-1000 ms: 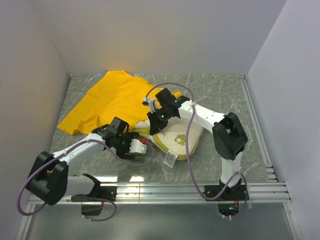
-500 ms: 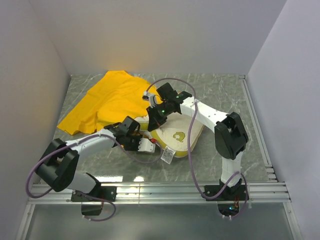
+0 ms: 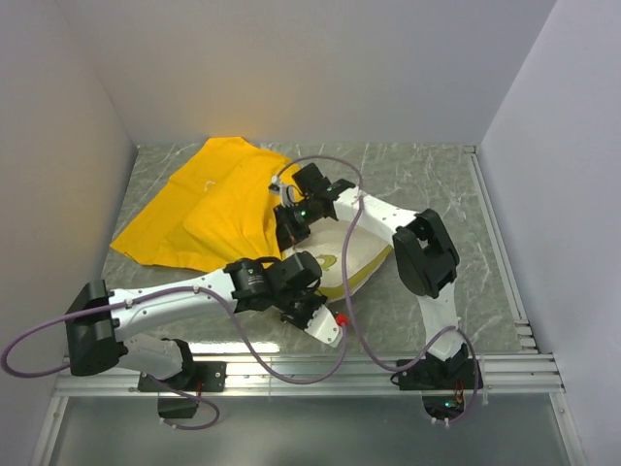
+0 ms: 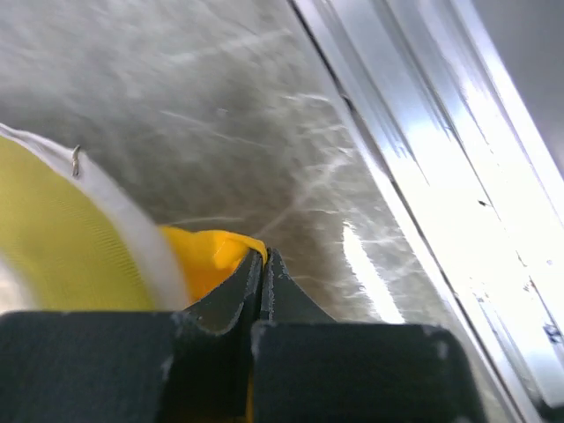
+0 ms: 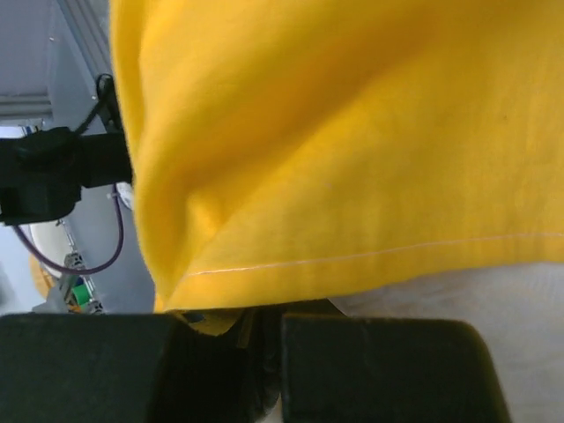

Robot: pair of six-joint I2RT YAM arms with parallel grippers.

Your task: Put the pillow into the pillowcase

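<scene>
Cream-white pillow (image 3: 361, 250) lies flat on the marbled surface (image 3: 437, 184), its far end under the rumpled yellow pillowcase (image 3: 218, 209).

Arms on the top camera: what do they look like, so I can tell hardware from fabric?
Both the left arm and the right arm have white links with bulky black joint housings. A thin purple cable loops loosely along each. In the wrist views, the left gripper and the right gripper end in flat, dark grey-black fingers.
</scene>
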